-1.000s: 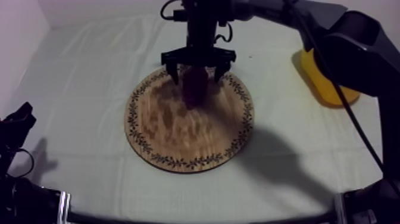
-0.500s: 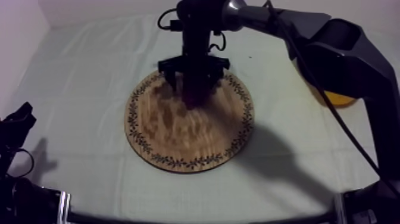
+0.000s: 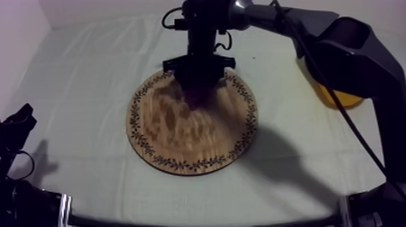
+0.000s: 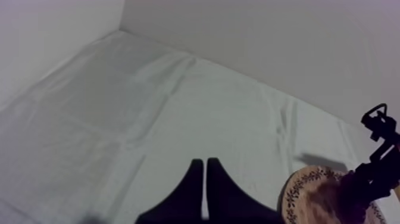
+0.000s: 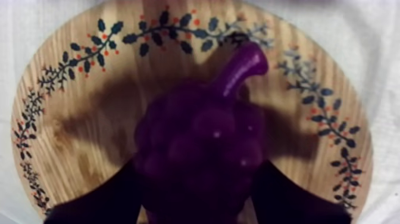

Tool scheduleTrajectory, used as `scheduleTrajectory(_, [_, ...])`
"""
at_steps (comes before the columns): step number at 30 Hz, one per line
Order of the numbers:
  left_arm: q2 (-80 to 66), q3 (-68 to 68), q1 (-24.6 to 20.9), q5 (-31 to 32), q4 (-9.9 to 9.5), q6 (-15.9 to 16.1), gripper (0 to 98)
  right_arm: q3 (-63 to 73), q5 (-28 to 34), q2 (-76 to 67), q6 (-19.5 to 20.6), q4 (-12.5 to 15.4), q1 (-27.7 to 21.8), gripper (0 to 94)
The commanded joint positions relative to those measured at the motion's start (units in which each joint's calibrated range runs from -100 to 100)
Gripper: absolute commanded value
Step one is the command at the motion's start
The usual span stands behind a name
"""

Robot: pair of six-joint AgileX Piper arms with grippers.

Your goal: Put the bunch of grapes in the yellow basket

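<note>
My left claw (image 4: 205, 162) hangs nearest, low over the surface (image 3: 90, 78), fingers pressed together on nothing. On the wooden board (image 3: 181, 142) the bunch of grapes (image 5: 199, 149) is not yet lifted, with my right claw (image 3: 198, 81) clamped round its sides. The carry to the yellow basket (image 3: 341, 98), far right, is yet to do.

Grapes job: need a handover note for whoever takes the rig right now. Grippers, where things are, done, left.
Right gripper: down on the wooden board, fingers against both sides of the bunch of grapes, shut on it.
Left gripper: shut on nothing, parked at its own side of the table, away from the board.
Grapes: on the far part of the board, stem pointing toward the top of the right wrist camera's view, not yet lifted.
Yellow basket: at the right side of the table, partly hidden behind the right arm.
Done: reach and grasp.
Left: lift, carry right to the basket, release.
</note>
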State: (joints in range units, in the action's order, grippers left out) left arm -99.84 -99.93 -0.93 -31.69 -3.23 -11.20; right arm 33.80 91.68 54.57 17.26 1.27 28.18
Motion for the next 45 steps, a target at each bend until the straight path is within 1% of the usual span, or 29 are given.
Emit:
scheduleTrajectory(1, [0.0,0.0,0.0,0.0,-0.02,0.0,0.0,-1.1,-0.1,-2.1,-0.3,0.1,0.0,34.7])
scheduleTrajectory(10, [0.0,0.0,0.0,0.0,-0.02,0.0,0.0,-7.0,2.3,-13.6,-2.4,-0.4,0.5,35.9])
scheduleTrajectory(17, [0.0,0.0,0.0,0.0,-0.02,0.0,0.0,-6.9,5.3,-21.3,-3.6,-1.2,0.5,35.5])
scheduleTrajectory(24, [0.0,0.0,0.0,0.0,-0.02,0.0,0.0,-7.5,5.9,-26.6,-4.6,-2.9,0.1,34.1])
scheduleTrajectory(30, [0.0,0.0,0.0,0.0,-0.02,0.0,0.0,-12.6,5.4,-30.1,-5.1,-3.5,-1.2,34.8])
scheduleTrajectory(33, [0.0,0.0,0.0,0.0,-0.02,0.0,0.0,-16.4,4.6,-32.1,-5.6,-3.6,-2.8,35.2])
scheduleTrajectory(37, [0.0,0.0,0.0,0.0,-0.02,0.0,0.0,-21.9,3.7,-35.1,-6.9,-3.7,-6.1,35.3])
scheduleTrajectory(41, [0.0,0.0,0.0,0.0,-0.02,0.0,0.0,-27.2,3.1,-38.4,-8.7,-3.7,-10.8,35.5])
scheduleTrajectory(45, [0.0,0.0,0.0,0.0,-0.02,0.0,0.0,-32.5,2.4,-41.9,-11.6,-3.4,-16.3,36.4])
